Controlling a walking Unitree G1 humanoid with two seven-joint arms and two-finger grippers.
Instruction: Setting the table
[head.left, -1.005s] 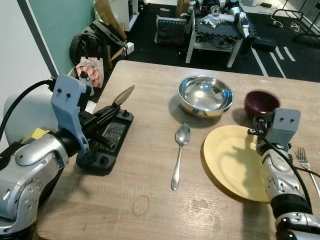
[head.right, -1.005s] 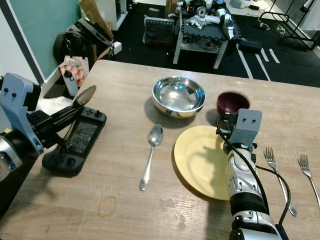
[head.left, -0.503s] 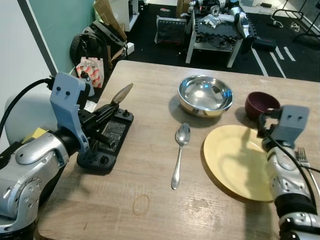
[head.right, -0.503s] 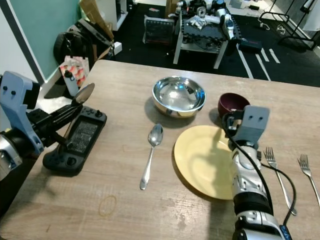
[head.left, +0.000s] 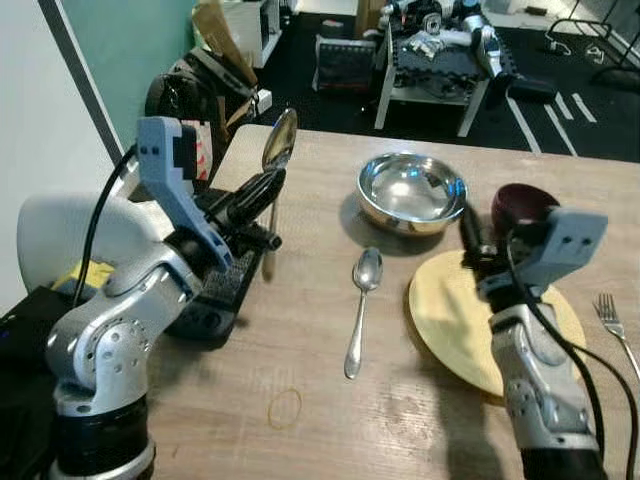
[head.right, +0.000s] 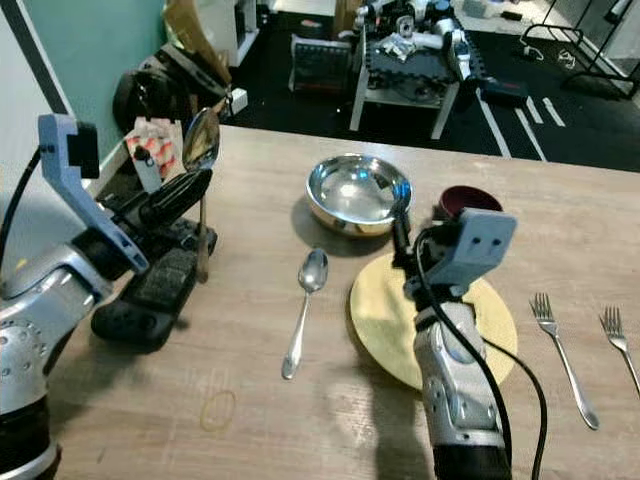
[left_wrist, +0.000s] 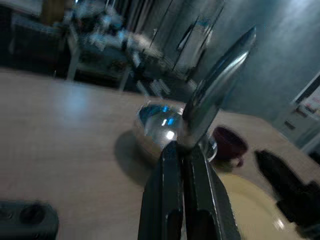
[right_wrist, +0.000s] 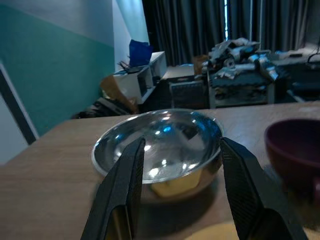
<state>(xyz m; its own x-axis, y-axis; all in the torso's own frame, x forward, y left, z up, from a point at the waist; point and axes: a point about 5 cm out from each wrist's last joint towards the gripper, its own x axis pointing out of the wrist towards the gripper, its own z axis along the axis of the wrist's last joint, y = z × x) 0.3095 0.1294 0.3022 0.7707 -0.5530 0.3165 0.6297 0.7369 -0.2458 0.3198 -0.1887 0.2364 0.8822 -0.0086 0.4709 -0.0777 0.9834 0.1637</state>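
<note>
Wooden table (head.left: 300, 340), left pincer (head.left: 262, 186) clamping steel spoon (head.left: 279, 140)

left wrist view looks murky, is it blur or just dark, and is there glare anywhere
Left wrist view: dim, blue-tinted and soft; the held spoon and steel bowl smear. Right wrist view: brighter, bowl fairly crisp, open fingers fairly sharp up close. Eye views: sharp, with glare spots inside the bowl.

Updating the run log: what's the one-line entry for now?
left gripper: shut on spoon, raised | right gripper: open, facing steel bowl | yellow plate: on table
</note>
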